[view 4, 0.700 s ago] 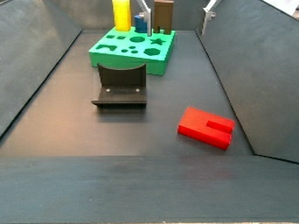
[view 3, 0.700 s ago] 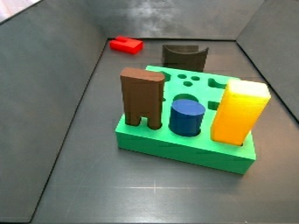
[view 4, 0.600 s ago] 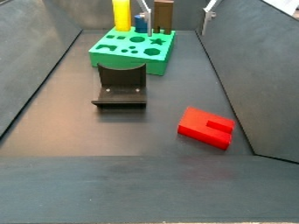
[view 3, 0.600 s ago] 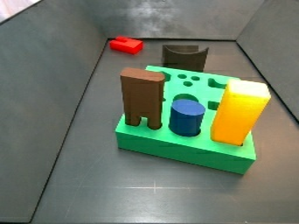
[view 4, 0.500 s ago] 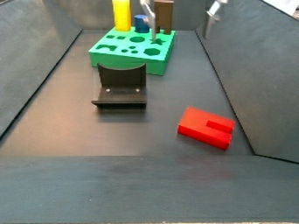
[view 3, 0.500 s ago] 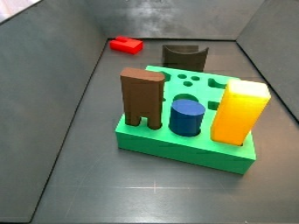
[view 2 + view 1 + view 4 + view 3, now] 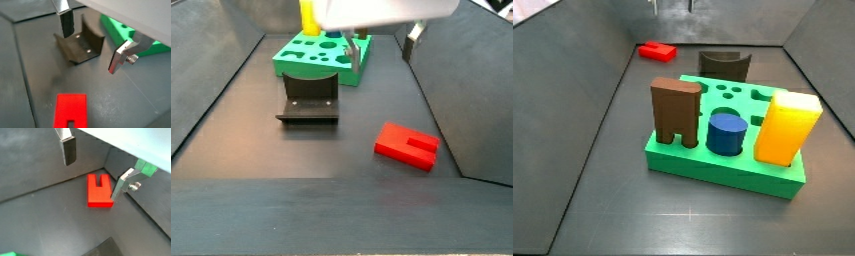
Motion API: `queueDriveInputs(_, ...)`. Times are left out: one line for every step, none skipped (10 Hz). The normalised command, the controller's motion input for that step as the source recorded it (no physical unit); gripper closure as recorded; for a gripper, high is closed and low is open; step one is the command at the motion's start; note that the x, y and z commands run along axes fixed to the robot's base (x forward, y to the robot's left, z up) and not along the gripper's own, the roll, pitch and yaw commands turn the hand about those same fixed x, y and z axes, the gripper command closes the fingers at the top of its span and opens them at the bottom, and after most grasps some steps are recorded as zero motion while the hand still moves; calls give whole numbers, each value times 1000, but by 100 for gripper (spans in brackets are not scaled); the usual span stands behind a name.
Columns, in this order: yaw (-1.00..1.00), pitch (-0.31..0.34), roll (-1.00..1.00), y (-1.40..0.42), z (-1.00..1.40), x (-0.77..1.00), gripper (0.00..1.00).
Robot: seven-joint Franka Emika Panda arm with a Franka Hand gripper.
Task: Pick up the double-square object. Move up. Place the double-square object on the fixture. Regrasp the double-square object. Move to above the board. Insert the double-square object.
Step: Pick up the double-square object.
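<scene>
The board (image 7: 727,150) carries a brown forked block (image 7: 675,110), a blue cylinder (image 7: 726,133) and a yellow block (image 7: 788,127) in its cut-outs, left to right. The double-square object (image 7: 406,146) lies on the floor, well apart from the fixture (image 7: 309,101). The gripper (image 7: 93,168), out of sight 0.5 s ago, now hangs above the red piece, jaws wide and empty.

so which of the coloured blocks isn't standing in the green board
The red double-square object: it lies flat on the floor, apart from the board, under the open claw.

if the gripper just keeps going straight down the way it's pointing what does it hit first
Probably the red block: in a wrist view it lies on the floor between the open gripper fingers, nearer one. Depth is unclear, so that finger might touch first.
</scene>
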Motion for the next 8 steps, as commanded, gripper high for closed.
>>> queueDriveInputs(786, -66, 31, 366, -477, -166, 0)
queueDriveInputs(811, -104, 17, 354, -554, -194, 0)
queueDriveInputs(809, -126, 14, 363, -600, -206, 0)
queueDriveInputs(783, -147, 4, 414, -671, -183, 0)
queueDriveInputs(797, -170, 17, 377, -751, -137, 0)
queueDriveInputs(717, -210, 0, 457, -771, -157, 0)
queueDriveInputs(583, -234, 0, 334, -769, -291, 0)
queueDriveInputs(491, -230, 0, 154, -774, -197, 0)
